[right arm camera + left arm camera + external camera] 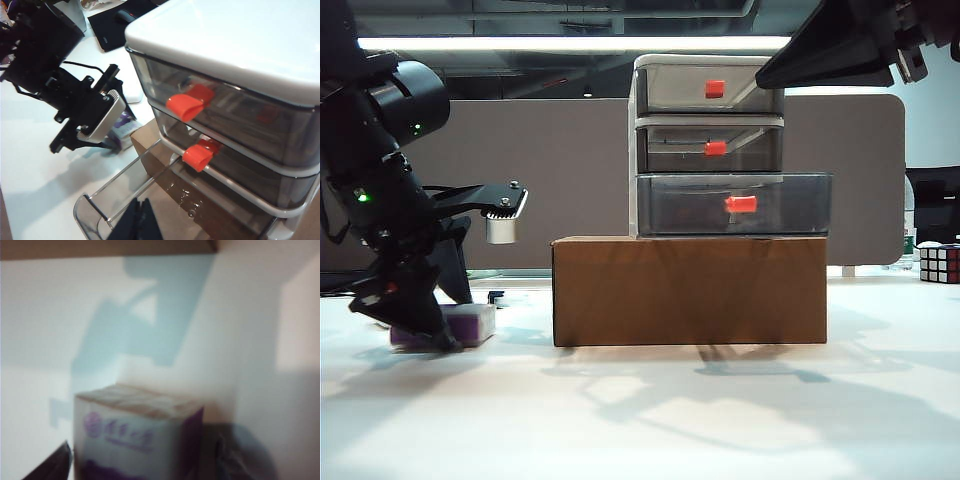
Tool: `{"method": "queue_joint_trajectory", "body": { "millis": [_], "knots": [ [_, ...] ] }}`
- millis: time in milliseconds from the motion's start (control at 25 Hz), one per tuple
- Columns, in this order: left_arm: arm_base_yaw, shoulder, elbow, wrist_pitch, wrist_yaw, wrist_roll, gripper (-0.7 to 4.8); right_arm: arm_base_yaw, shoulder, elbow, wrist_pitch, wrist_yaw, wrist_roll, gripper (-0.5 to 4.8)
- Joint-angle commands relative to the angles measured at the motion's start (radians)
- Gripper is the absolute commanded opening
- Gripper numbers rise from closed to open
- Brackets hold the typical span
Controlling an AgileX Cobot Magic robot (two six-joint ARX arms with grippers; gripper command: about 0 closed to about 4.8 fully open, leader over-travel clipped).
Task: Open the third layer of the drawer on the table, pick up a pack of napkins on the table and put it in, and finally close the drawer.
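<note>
Straddling the pack of napkins (465, 325) at the exterior view's 8 o'clock, the left hand (420, 335) stands wide, a finger on either side, on the white counter (650, 420). Soft purple-and-white wrapper. At centre a brown cardboard box (690, 290) carries the drawer (710, 145); its translucent third layer (735, 205) is pulled out. Right hand (770, 75) hovers at 1 o'clock, fingers together. Rubik's cube (939, 264) at 3 o'clock.
</note>
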Motion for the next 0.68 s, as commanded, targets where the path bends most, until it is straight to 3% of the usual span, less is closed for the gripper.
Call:
{"method": "queue_joint_trajectory", "body": {
  "millis": [40,120,440,601,681],
  "knots": [
    [0.013,0.002,0.003,0.038,0.005,-0.043,3.58,0.001,-0.009,0.006,-0.021,0.000,-0.023,-0.06],
    [0.026,0.002,0.005,0.026,0.007,-0.055,3.30,0.001,-0.013,0.006,-0.023,0.000,-0.022,-0.06],
    [0.108,0.002,0.005,-0.089,0.113,-0.096,3.30,0.001,-0.016,0.006,-0.018,0.002,-0.023,-0.06],
    [0.121,0.002,0.005,-0.079,0.159,-0.107,3.28,0.001,-0.017,0.006,-0.018,0.002,-0.022,-0.06],
    [0.121,0.002,0.005,-0.066,0.164,-0.129,3.00,0.001,-0.017,0.006,-0.018,0.002,-0.022,-0.06]
  ]
}}
